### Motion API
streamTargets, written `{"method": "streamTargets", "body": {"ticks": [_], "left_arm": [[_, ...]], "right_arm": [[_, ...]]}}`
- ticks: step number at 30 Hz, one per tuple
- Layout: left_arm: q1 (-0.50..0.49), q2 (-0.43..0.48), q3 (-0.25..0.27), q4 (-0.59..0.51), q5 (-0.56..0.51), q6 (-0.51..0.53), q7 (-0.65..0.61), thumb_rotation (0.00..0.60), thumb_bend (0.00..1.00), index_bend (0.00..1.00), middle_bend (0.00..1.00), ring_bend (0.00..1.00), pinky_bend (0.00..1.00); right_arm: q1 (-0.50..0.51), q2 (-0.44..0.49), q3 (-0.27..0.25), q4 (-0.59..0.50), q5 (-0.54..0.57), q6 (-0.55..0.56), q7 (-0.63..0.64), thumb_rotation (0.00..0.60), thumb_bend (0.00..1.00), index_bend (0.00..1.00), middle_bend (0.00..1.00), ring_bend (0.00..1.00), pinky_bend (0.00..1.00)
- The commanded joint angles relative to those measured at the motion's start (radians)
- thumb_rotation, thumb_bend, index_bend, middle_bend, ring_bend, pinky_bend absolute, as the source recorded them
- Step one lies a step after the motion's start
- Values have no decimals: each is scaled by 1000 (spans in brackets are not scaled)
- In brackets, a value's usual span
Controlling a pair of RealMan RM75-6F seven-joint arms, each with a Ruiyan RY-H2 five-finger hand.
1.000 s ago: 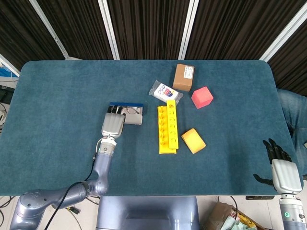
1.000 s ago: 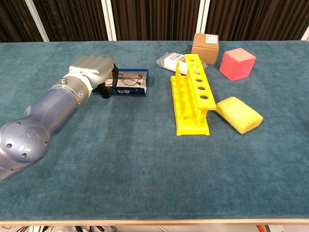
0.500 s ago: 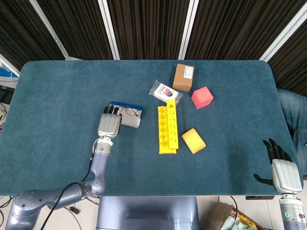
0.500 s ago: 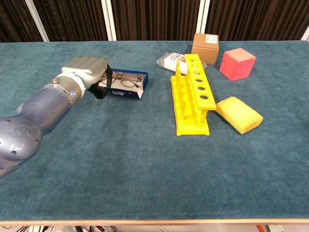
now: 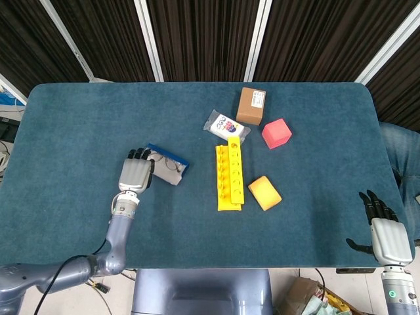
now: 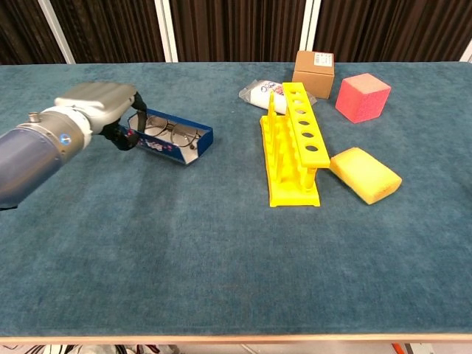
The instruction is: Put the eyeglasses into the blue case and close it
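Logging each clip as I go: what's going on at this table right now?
The robot's left hand has its fingers on the end of the blue case. The case lies open on the table, with the eyeglasses inside it. The right hand hangs off the table's near right edge, fingers spread, holding nothing. The lid is not yet closed.

We see a blue table (image 5: 79, 125). On it, just right of our left hand (image 5: 135, 173), lies the open blue case (image 5: 168, 165). Farther right sit a yellow rack (image 5: 230, 177), a yellow sponge (image 5: 264, 193), a pink cube (image 5: 276, 133), a brown box (image 5: 251, 105) and a white packet (image 5: 226, 125)
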State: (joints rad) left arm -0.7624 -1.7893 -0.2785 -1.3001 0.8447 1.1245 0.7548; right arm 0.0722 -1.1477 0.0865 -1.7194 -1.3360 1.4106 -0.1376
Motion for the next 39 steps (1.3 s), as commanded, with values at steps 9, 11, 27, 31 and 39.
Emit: {"method": "streamTargets", "body": {"ticks": [9,11,27,31,39], "left_arm": [[14,70,-12,-157,-57,27,34,600,489,578,209,114,165],[1,74,-19,-176,-74,36,61,600,488,579,209,114,165],[-124,-7,-98,-100,-242,61,199,600,489,585,211,114,165],[-147,-34,-115,-55,-271,55,195,600,489,586,211,114,165],[-180,-68,-126,29,-297,41,187,600,490,587,211,114,165]], "right_arm": [[0,0,0,-2,2,0,0,600,161,0,0,116,187],[0,-1,0,-2,3,-1,0,600,161,0,0,116,187],[1,-1,1,-3,7,-2,-1,600,162,0,0,116,187],[1,-1,1,-3,7,-1,-1,600,161,0,0,116,187],[1,-1,2,-3,8,-1,-1,600,161,0,0,116,187]]}}
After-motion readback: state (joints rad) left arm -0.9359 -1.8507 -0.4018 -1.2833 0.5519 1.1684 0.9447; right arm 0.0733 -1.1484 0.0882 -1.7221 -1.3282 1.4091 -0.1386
